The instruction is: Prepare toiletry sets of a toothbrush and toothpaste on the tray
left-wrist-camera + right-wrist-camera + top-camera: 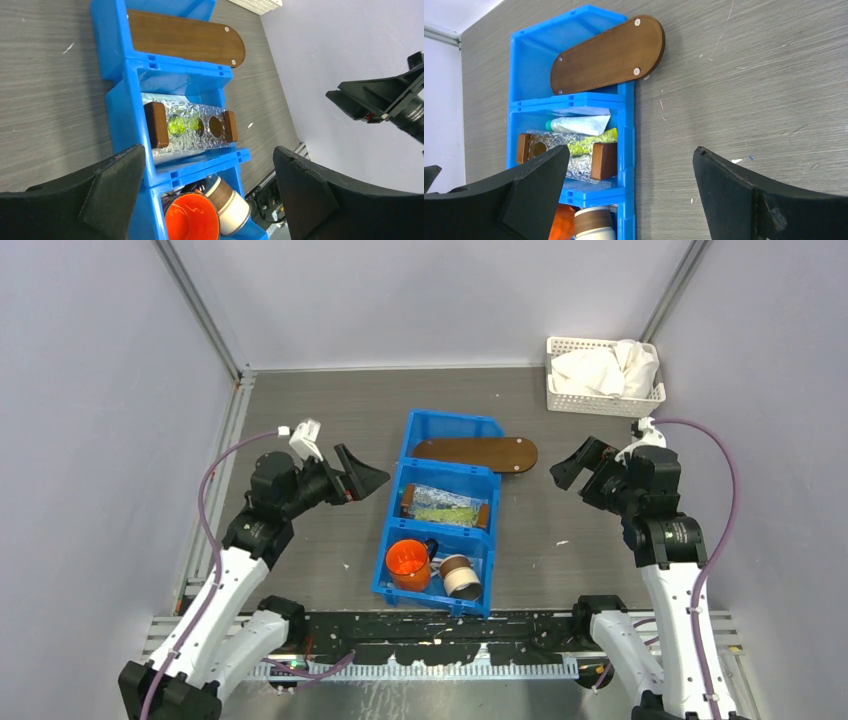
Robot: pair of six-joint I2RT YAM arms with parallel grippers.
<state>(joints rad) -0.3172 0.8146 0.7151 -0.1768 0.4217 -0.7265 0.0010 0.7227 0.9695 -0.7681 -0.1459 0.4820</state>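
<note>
The bin (450,470) is recorded as bright blue and the tray (480,453) as dark brown wood. One toothpaste tube (579,124) is noted as white with a teal cap, and a second tube (591,144) as yellow-green. The cup (407,560) is orange, the basket (600,400) is white lattice, and the table (294,398) is streaked grey.

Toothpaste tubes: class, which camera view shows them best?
Right wrist: a teal-capped white tube and a yellow-green tube lie in the bin's middle compartment. Left wrist shows only green glimpses through a holder; the top view, a small green blur.
</note>
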